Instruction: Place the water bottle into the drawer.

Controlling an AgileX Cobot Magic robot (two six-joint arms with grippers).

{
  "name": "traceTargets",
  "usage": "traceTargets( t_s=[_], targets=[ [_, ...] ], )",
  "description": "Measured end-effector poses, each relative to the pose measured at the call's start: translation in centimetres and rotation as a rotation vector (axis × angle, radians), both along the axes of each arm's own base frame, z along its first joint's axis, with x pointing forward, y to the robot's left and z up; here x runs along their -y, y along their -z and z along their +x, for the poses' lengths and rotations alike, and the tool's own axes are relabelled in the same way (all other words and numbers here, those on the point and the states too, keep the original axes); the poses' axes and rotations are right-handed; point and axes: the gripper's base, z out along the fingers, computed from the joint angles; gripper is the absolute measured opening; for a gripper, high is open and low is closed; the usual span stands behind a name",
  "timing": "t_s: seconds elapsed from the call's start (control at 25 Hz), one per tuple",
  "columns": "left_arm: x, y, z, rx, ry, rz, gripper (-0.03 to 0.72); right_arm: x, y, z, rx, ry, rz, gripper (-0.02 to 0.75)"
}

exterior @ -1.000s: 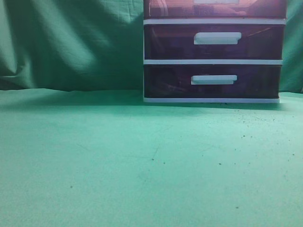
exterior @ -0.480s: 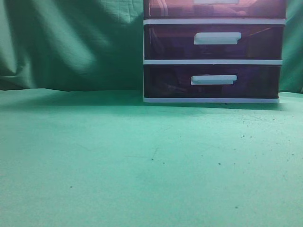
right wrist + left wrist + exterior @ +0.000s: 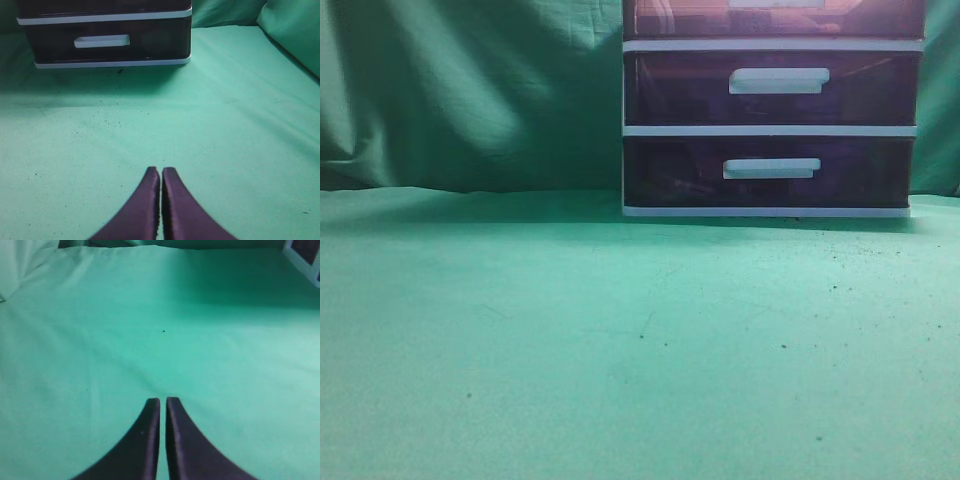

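From where I stand, nothing of the job looks started. The drawer (image 3: 775,17), the top one of three in the white-framed unit (image 3: 770,130) at the far right of the desk (image 3: 570,350), appears pushed in flush; only its lower strip shows at the top edge of the exterior view, so I can't be sure. The water bottle is nowhere to be seen in any view.

The left gripper (image 3: 163,402) hangs over bare green cloth with its jaws pressed together and nothing between them. The right gripper (image 3: 160,171) is likewise closed up and empty, facing the unit, with the bottom drawer (image 3: 107,42) ahead of it to the left and well apart.

My guess is the next move calls for one gripper to spread its jaws and take the top handle to pull that drawer out, while the bottle must first be found.

No brand, label or writing is legible anywhere.
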Motion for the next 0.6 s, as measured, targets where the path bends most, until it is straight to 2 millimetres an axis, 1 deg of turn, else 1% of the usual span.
traceTargets(
  t_s=[0.24,0.6],
  targets=[
    [0.43,0.00,0.00,-0.008,0.075,0.094,0.000,0.00,0.00,0.00,0.000,0.000,0.000,0.000],
    [0.50,-0.02,0.00,-0.006,0.082,0.095,0.000,0.00,0.00,0.00,0.000,0.000,0.000,0.000]
  ],
)
